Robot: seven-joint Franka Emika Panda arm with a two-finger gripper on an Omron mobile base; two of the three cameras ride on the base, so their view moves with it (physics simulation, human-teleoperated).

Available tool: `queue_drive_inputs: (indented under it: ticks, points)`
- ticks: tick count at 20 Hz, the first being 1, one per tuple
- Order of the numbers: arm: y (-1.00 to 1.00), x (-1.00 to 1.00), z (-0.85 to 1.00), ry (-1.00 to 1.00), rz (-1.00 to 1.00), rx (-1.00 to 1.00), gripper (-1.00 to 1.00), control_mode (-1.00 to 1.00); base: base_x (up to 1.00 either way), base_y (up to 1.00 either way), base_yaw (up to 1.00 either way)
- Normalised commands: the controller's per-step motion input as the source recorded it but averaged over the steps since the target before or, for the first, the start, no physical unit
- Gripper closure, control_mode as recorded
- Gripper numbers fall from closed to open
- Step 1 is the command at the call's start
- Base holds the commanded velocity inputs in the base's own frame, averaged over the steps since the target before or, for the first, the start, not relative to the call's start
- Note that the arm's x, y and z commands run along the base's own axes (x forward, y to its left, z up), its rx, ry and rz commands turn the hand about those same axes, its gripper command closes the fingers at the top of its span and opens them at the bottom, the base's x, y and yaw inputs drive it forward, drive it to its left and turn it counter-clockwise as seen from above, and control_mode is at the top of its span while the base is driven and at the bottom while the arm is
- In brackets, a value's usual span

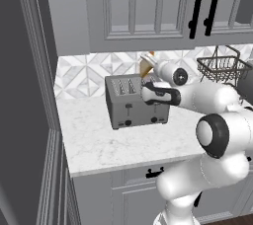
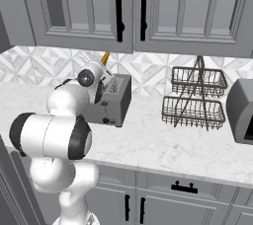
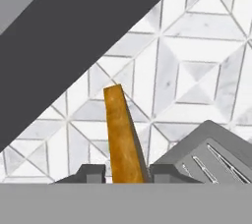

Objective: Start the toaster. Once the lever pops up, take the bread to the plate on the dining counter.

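My tool (image 3: 127, 174) is clamped on the thin golden-tan slice of toast (image 3: 122, 137). In the hand view the slice stands edge-on between my two small dark fingertips (image 3: 92, 173), one on each side of it, and its orange-brown edge runs up from them toward the patterned wall. Behind it is the white and grey backsplash of triangular tiles (image 3: 197, 61), and a broad dark band, the underside of the wall cabinet (image 3: 98, 26), crosses the upper left of that view at a slant. At the lower right of the same view sits a corner of the boxy grey metal toaster (image 3: 211, 154), its slots showing as pale slits, below and beside the slice.

From the left base view, my tool (image 1: 147, 66) holds the slice (image 1: 146, 69) above the right rear part of the toaster (image 1: 133, 101), clear of the slots. The toaster stands on the white marble-look tabletop (image 1: 99, 140), near the tiled wall, with black levers and knobs on its front face. A two-tier dark wire basket rack (image 1: 220, 66) stands further right on the same tabletop.

From the right base view, the orange tip of the slice (image 2: 105, 58) pokes up above my wrist, over the toaster (image 2: 114, 101). The wire rack (image 2: 195, 98) is well apart to the right, and a rounded grey appliance (image 2: 242, 110) sits at the right edge.
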Motion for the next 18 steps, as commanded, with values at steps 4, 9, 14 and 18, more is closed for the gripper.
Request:
queue_drive_inputs:
  ticks: [4, 9, 14, 18]
  points:
    - [-0.26, -0.83, 0.45, 0.0, 0.01, 0.33, 1.0, -1.0, 0.0, 0.0, 0.0]
    - [-0.19, -0.82, 0.45, 0.0, 0.01, 0.39, 1.0, -1.0, 0.0, 0.0, 0.0]
    - [-0.28, -1.0, 0.41, 0.02, 0.04, 0.28, 1.0, -1.0, 0.0, 0.0, 0.0]
    - [-0.23, -1.0, 0.24, 0.07, 0.03, 0.06, 1.0, -1.0, 0.0, 0.0, 0.0]
